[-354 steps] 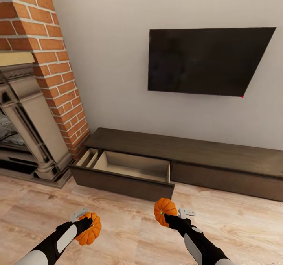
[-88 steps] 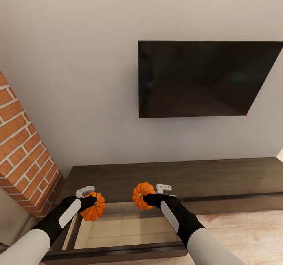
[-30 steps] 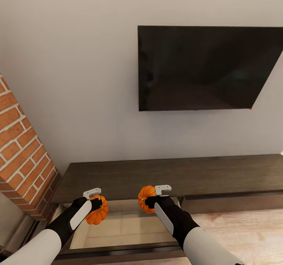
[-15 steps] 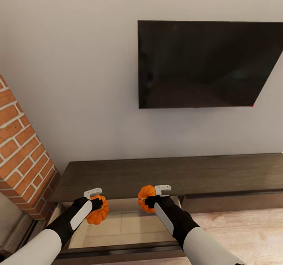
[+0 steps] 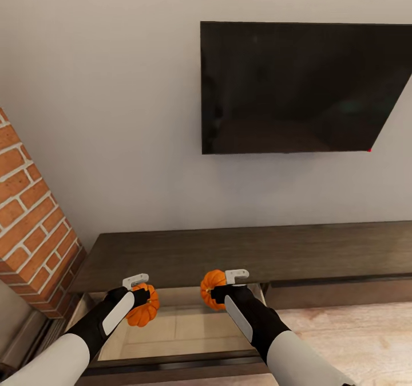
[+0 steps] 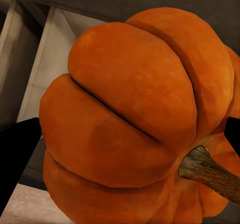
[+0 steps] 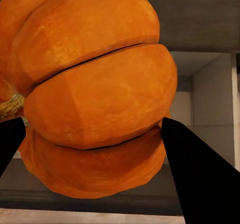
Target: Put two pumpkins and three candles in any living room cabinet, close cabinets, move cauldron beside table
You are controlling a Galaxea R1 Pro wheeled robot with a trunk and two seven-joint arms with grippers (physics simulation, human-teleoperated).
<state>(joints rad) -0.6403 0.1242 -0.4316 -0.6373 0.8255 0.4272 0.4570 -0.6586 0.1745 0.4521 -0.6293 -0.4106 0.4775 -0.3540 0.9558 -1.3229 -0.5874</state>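
Pumpkins, left pumpkin (image 5: pixel 142 311) clamped in left end effector (image 5: pixel 139 297), right pumpkin (image 5: pixel 212 288) clamped in right end effector (image 5: pixel 222 287), both above open cabinet drawer (image 5: pixel 177 331), stem (image 6: pixel 210 173) visible at left wrist.

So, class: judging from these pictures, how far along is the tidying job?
Done: one cabinet drawer is open. In hand: the left gripper holds one pumpkin and the right gripper the other pumpkin, both over that drawer, not yet released. Left: drop both in, stow three candles, shut the drawer, and set the cauldron by a table.
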